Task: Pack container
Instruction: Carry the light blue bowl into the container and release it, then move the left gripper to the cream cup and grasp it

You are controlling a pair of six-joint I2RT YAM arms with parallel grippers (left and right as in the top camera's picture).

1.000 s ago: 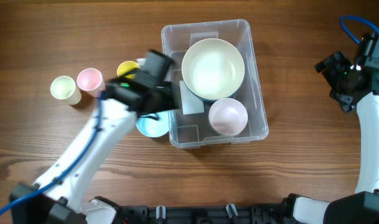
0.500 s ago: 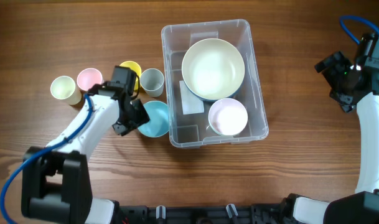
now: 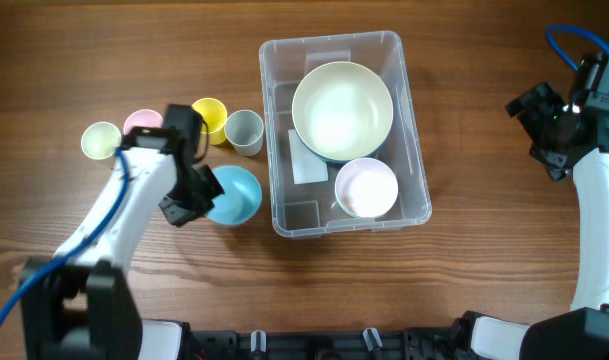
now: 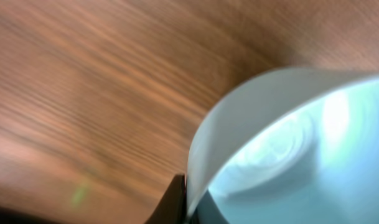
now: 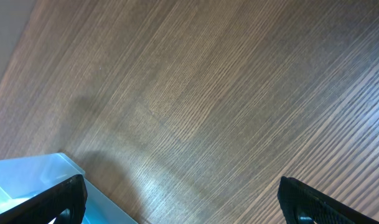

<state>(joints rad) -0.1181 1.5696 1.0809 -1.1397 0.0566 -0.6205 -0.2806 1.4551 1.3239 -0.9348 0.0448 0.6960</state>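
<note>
The container (image 3: 329,40) sits mid-table, already holding a large cream bowl (image 3: 342,108) and a pink bowl (image 3: 366,187), set side by side to leave room. We can read nothing on its white label (image 3: 306,160). Just beside the container, the left gripper (image 3: 206,188) pinches the blue bowl (image 3: 239,195) by its rim; we judge it goes in next. The right gripper (image 5: 183,202) hangs spread, well apart.

The table (image 3: 484,290) is brown wood; in the overhead view its grain runs left to right. A dark rail (image 3: 364,345) lines its near edge. Ahead of the right hand (image 5: 189,205), past the table edge, a pale surface (image 5: 2,22) shows. Lighting is diffuse.
</note>
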